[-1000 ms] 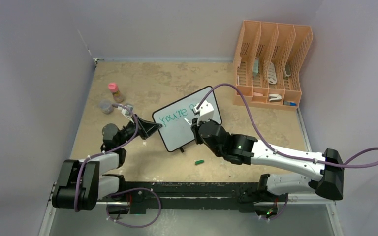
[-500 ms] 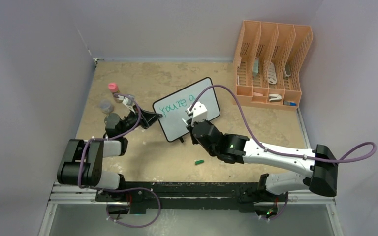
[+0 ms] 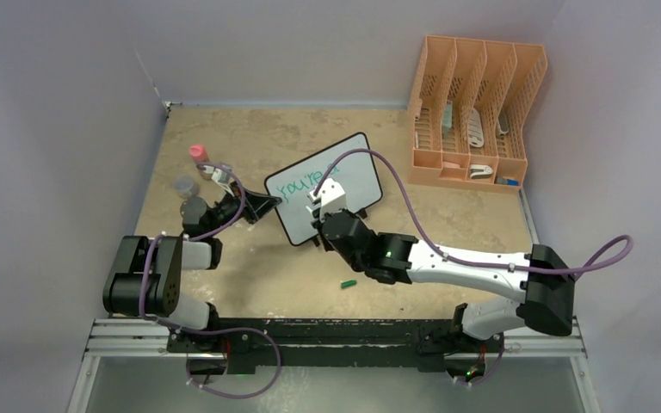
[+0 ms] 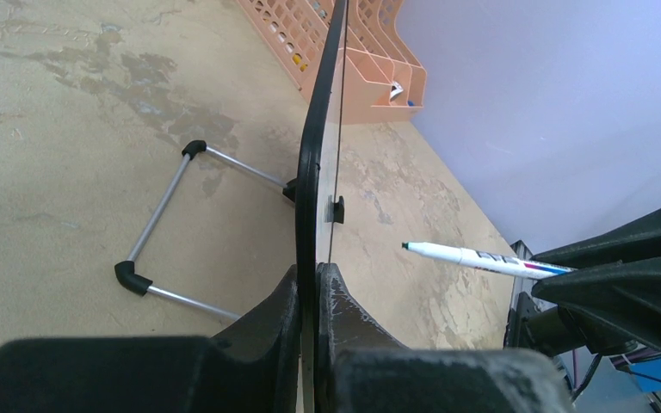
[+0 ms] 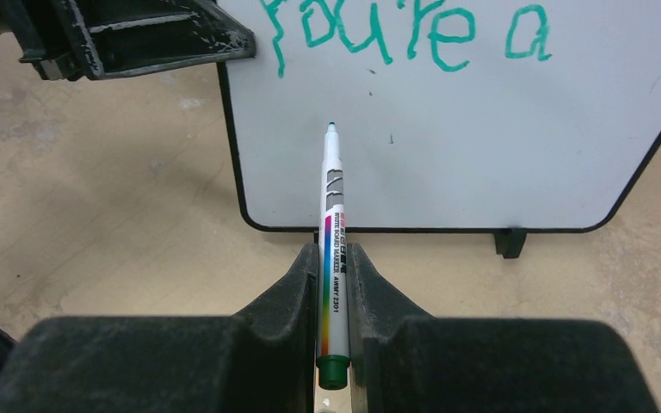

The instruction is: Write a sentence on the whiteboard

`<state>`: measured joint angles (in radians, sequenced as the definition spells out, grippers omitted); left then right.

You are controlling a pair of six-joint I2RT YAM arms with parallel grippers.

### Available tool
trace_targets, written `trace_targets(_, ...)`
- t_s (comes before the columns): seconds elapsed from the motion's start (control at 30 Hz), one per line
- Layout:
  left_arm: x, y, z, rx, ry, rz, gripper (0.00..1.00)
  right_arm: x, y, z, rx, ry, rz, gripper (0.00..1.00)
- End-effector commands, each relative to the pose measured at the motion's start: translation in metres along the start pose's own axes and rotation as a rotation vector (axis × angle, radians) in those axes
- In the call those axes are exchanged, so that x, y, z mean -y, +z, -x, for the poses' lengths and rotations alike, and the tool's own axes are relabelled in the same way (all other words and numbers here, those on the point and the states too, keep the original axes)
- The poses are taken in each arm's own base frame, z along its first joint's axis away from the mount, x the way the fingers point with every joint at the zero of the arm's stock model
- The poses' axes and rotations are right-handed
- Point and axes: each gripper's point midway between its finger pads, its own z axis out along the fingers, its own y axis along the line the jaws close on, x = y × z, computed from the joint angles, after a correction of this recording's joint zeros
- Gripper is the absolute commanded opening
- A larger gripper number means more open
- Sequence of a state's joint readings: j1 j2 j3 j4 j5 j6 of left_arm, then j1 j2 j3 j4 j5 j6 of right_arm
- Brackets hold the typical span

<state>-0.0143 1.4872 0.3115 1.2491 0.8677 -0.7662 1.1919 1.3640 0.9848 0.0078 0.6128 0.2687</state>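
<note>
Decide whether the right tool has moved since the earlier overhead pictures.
Yes. The right tool has shifted left, farther from the orange rack at the back right.

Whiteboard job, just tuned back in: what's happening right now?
The left gripper is clamped on the whiteboard edge, holding it upright. The right gripper grips a marker, its tip aimed at the blank area under the teal lettering, which reads "You're a". In the left wrist view the tip is off the surface. A green cap lies on the table.
</note>
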Motion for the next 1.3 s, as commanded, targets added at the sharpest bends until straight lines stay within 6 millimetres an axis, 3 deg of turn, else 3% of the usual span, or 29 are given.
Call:
trace_targets(0.0, 0.006, -0.002, 0.010, 0.025, 0.061, -0.020, 0.00, -0.019, -0.001, 0.032, 0.082, 0.022, 0.040, 0.00)
trace_targets(0.43, 0.006, -0.002, 0.009, 0.012, 0.069, -0.023, 0.00, -0.040, 0.011, 0.025, 0.043, 0.016, 0.062, 0.00)
trace_targets(1.27, 0.006, -0.002, 0.011, 0.014, 0.080, -0.022, 0.00, -0.050, 0.026, 0.007, -0.049, -0.020, 0.048, 0.00)
